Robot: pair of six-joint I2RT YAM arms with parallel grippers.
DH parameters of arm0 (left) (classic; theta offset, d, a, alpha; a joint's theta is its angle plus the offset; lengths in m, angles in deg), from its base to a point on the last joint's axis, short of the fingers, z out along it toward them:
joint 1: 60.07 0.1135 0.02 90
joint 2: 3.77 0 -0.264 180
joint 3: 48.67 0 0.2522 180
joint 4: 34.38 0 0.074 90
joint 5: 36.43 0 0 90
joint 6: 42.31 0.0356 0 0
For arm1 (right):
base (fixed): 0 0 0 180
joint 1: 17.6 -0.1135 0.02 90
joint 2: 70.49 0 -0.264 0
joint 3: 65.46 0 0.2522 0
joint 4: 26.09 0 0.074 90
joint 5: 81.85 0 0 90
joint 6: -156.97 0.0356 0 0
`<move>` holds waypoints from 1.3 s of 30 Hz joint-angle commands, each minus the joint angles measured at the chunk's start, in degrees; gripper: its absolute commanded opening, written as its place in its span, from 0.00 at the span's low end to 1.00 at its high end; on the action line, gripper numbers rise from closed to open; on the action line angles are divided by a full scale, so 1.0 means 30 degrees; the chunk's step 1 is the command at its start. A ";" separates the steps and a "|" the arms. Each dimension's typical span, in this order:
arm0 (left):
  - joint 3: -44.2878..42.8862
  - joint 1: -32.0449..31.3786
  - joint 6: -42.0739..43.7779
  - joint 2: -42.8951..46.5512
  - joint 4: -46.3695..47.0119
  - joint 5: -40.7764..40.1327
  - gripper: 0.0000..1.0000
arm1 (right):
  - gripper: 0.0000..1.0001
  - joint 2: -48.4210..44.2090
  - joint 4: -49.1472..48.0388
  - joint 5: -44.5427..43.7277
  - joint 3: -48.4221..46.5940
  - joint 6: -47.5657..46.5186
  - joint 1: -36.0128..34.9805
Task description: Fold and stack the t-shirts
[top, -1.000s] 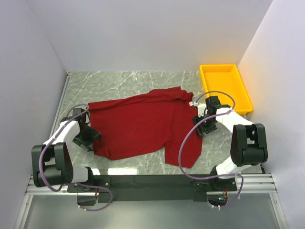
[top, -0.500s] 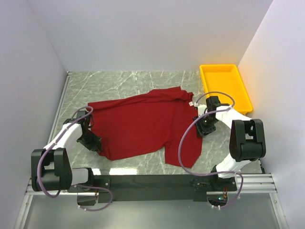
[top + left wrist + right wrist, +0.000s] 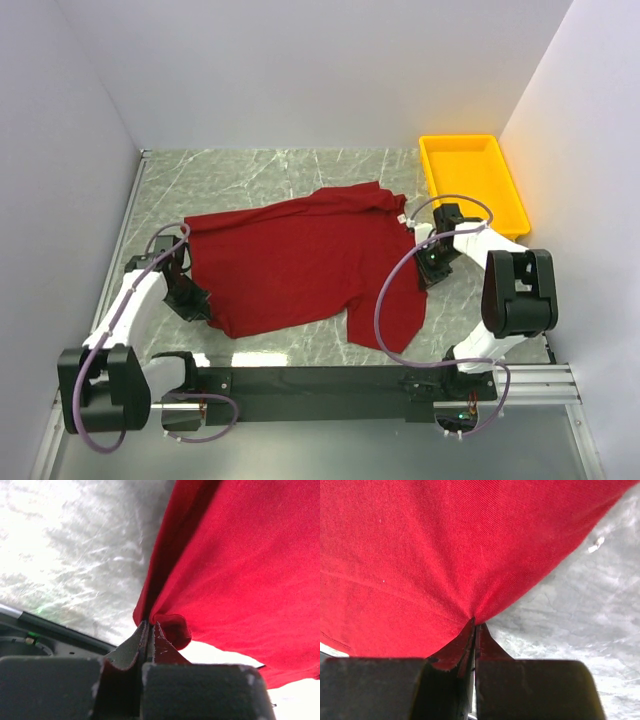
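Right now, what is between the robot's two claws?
The dark red t-shirt fills the stretch from the left gripper to the right gripper, each shut on its edge; the top external view shows it.

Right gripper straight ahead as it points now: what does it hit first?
The t-shirt itself: the right gripper is shut on its edge, and red cloth fills the line ahead. Beyond is hidden.

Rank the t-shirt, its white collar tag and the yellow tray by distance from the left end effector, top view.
1. t-shirt: pinched in the left end effector, at its near-left corner.
2. white collar tag: across the shirt, on the right.
3. yellow tray: farthest, at the far right.
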 commanded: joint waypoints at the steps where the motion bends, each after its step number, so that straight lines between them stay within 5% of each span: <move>1: -0.0312 -0.0101 0.0524 0.0944 -0.1712 0.0203 0.00 | 0.00 -0.1281 0.0701 -0.1463 0.0546 -0.0701 0.0734; 12: -0.1721 -0.0190 0.2132 0.1323 -0.3533 0.1076 0.01 | 0.01 -0.2658 0.1373 -0.2906 0.1310 -0.2341 0.1877; 13: -0.1779 -0.0190 0.2280 0.1500 -0.3503 0.1371 0.02 | 0.14 -0.2804 0.1694 -0.2556 0.1222 -0.2488 0.1906; 15: -0.2331 -0.0190 0.2543 0.2258 -0.3589 0.2276 0.20 | 0.35 -0.3506 0.2134 -0.1563 0.0754 -0.3071 0.1965; 16: -0.2684 -0.0190 0.2516 0.2553 -0.3735 0.2398 0.39 | 0.49 -0.3828 0.2571 -0.1237 0.0520 -0.3365 0.1965; 18: -0.4171 -0.0190 0.2516 0.3429 -0.4290 0.2486 0.58 | 0.62 -0.4678 0.2984 -0.0244 -0.0299 -0.4416 0.1965; 19: -0.4674 -0.0161 0.2458 0.3696 -0.4438 0.2313 0.69 | 0.64 -0.4884 0.3508 0.0139 -0.0621 -0.4858 0.1936; 21: -0.6106 -0.0189 0.2632 0.4223 -0.4848 0.1962 0.73 | 0.66 -0.5090 0.4067 0.0989 -0.1734 -0.6259 0.1965; 25: -0.7111 -0.0190 0.2808 0.4781 -0.3041 0.1111 0.76 | 0.66 -0.4711 0.4337 0.4028 -0.3551 -0.8609 0.1936; 29: -0.5972 -0.0015 0.3392 0.4171 0.2287 0.1226 0.80 | 0.66 -0.2232 0.2988 0.5561 -0.6267 -0.8994 0.1614; 39: -0.5148 0.4437 0.2839 -0.2889 1.0060 0.4039 0.70 | 0.64 0.4750 0.3104 0.6880 -1.4039 -0.6330 0.1409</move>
